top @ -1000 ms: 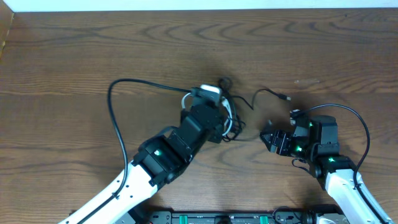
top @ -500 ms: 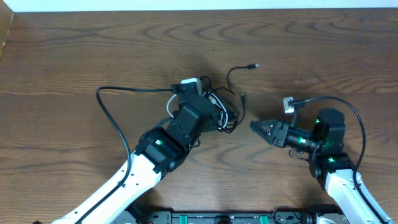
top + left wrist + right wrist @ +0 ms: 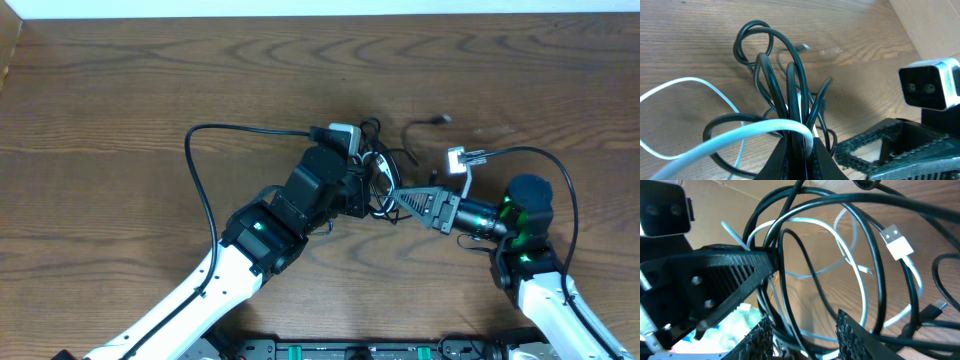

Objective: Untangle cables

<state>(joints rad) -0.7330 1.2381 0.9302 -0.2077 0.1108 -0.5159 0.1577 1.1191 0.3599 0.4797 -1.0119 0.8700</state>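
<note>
Cables [image 3: 792, 95] pinched in left fingers [image 3: 777, 165]; overhead hides that grip.

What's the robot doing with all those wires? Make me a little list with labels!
Left claw: shut, pinching the cables
Right claw: open, black strands running between its fingers
Cables: several black ones and a white cable, looped together in one tangle
Where: between the two claws, on the wooden table
</note>
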